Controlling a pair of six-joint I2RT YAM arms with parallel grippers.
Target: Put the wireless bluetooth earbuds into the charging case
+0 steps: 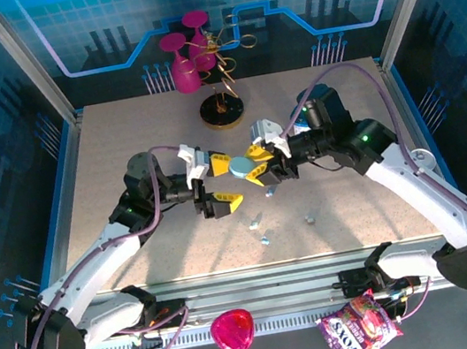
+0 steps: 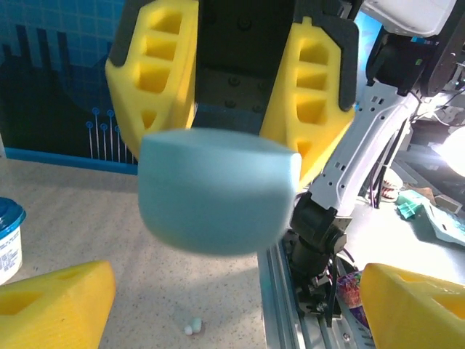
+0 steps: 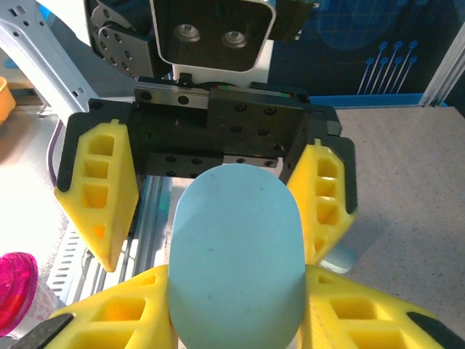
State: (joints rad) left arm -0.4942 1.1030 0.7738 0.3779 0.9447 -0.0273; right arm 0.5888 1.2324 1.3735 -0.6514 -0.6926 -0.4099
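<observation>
**Case clamped in my right fingers, earbuds loose on the counter**

The speckled counter spreads out ahead of me. My two arms reach in over its middle, wrists turned toward each other. At 12 o'clock, by the far edge, stand pink wine glasses. Just nearer than them is a gold wire stand on a dark round base. Past the near rail, off the counter, a purple candy bag lies at 5 o'clock and a pink dish at 6 o'clock.

At the centre my right fingers are clamped on the charging case, a smooth pale blue pebble held up off the counter. My right wrist view shows a yellow finger on each side of it. My left fingers face it from 9 o'clock, spread wide apart and gripping nothing.

The earbuds lie loose on the counter, apart from the case and from both sets of fingers. From above I see four tiny pale specks. Two sit near each other at 6 o'clock from the case, and two lie between 4 and 5 o'clock. My left wrist view shows a small white speck on the counter below the held case.
</observation>
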